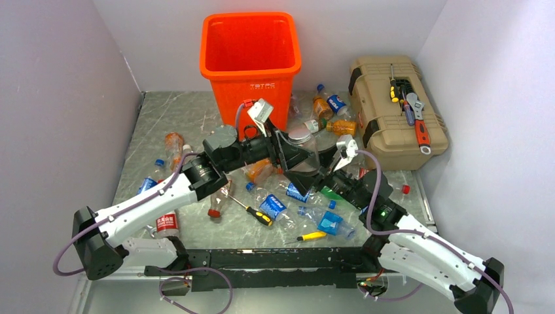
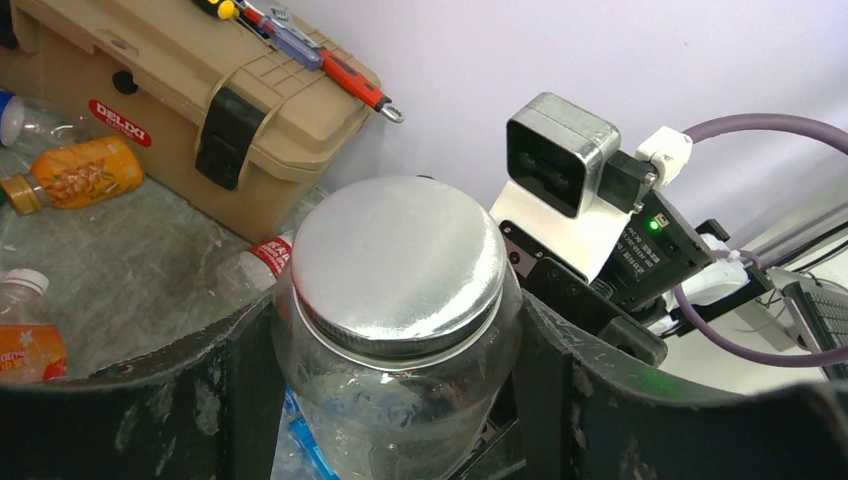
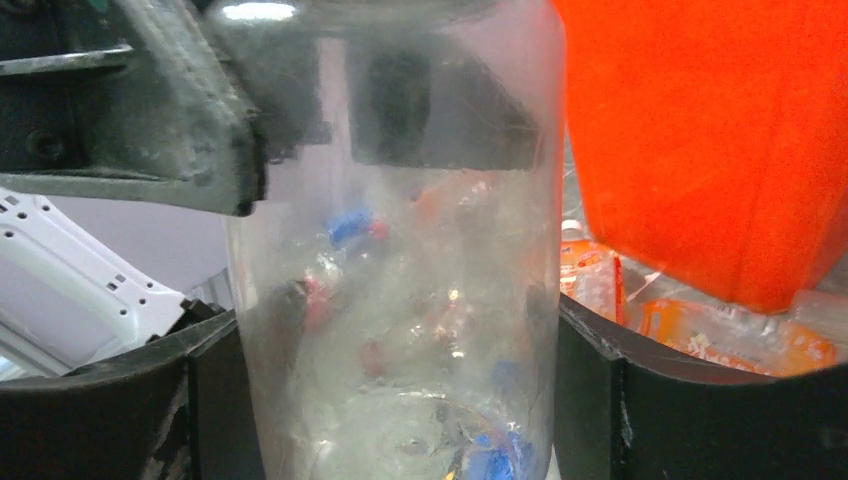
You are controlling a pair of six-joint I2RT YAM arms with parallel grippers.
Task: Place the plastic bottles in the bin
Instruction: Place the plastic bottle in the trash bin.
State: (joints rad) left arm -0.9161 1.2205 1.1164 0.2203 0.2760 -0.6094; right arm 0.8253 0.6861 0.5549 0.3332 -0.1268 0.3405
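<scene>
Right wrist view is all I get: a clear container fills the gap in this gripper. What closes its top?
Observer: A flat silver lid caps the jar, seen from above in the left wrist view.
Operator: Is the other arm on it too?
Observer: The left gripper brackets the jar just under the lid. Most likely it squeezes.
Operator: What lies past the orange bin?
Observer: To the right of the bin stands a tan toolbox with a wrench on top.
</scene>
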